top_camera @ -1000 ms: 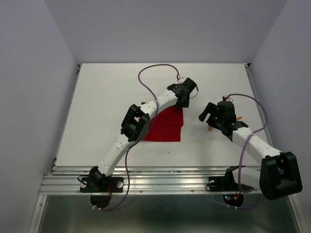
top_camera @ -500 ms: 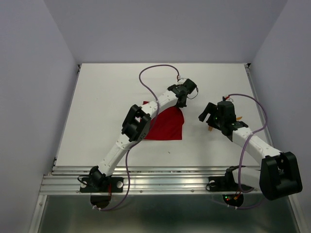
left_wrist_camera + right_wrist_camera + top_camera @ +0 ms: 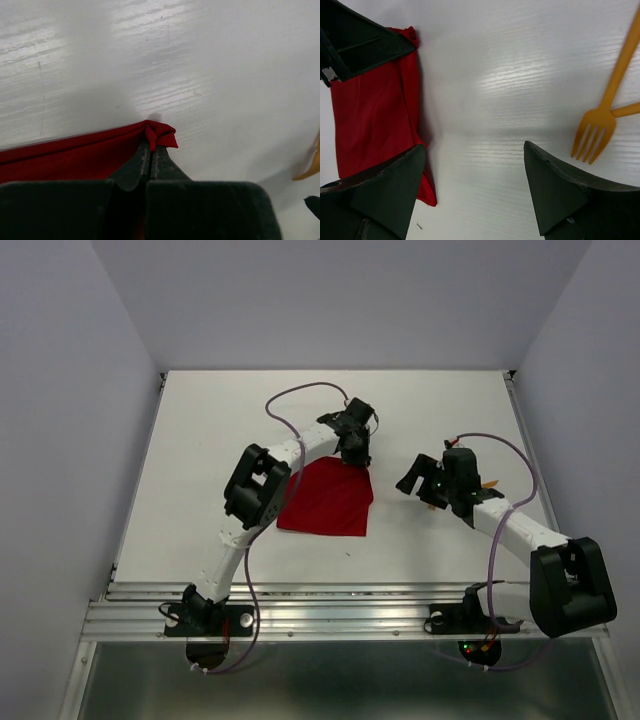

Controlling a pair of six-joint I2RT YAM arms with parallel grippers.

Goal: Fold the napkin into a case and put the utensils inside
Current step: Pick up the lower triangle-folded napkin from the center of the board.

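Left wrist view: red napkin (image 3: 70, 159) lies flat on white table (image 3: 210, 60), far-right corner bunched & pinched in the closed left gripper (image 3: 151, 149). Right gripper (image 3: 475, 170) spread wide, holding nothing, hovers btwn napkin edge & orange fork (image 3: 598, 127); 2nd orange utensil (image 3: 626, 109) just beside fork.

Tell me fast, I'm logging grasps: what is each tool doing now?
Left tool: closed on the napkin corner.
Right tool: open, holding nothing.

Open desk (image 3: 495, 75) lies between the napkin (image 3: 370, 120) and the fork (image 3: 600, 117); the right end effector (image 3: 472, 152) hangs there, spread wide; the left arm (image 3: 300, 450) blocks the napkin's far edge.
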